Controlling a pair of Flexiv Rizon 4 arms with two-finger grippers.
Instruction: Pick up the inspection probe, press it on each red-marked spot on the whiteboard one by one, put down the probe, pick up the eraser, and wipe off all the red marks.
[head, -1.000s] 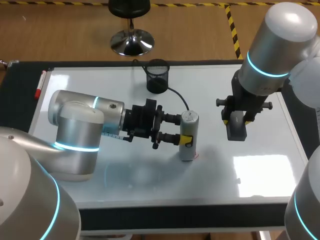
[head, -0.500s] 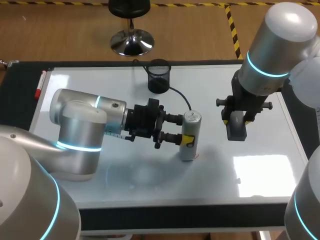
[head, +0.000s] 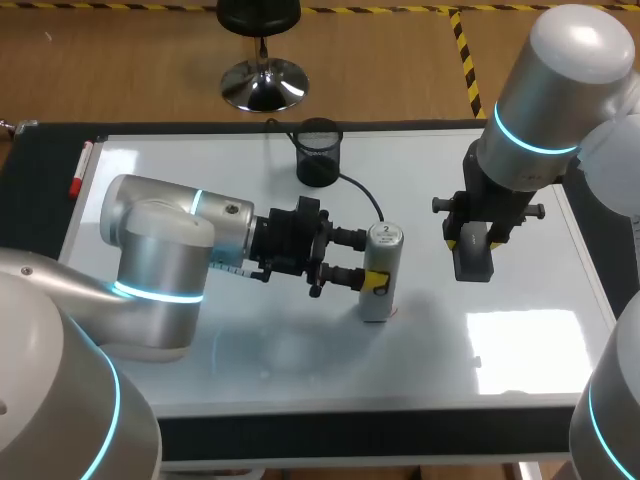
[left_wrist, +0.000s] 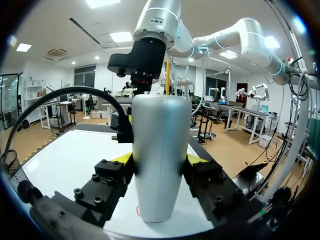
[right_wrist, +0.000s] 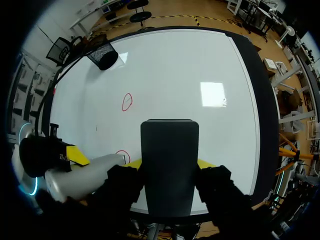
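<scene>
Probe (head: 381, 250) upright; red circles (right_wrist: 127, 101) wrist-view only

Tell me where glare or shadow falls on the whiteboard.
Head view: a bright ceiling-light patch on the whiteboard, a soft shadow beneath the left arm. Right wrist view: one square glare patch ahead of the eraser. Left wrist view: the probe blocks the board's middle.

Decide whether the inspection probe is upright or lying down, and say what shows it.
Upright: the probe stands on end on the whiteboard, its round top facing up, held from both sides by the left gripper.
</scene>
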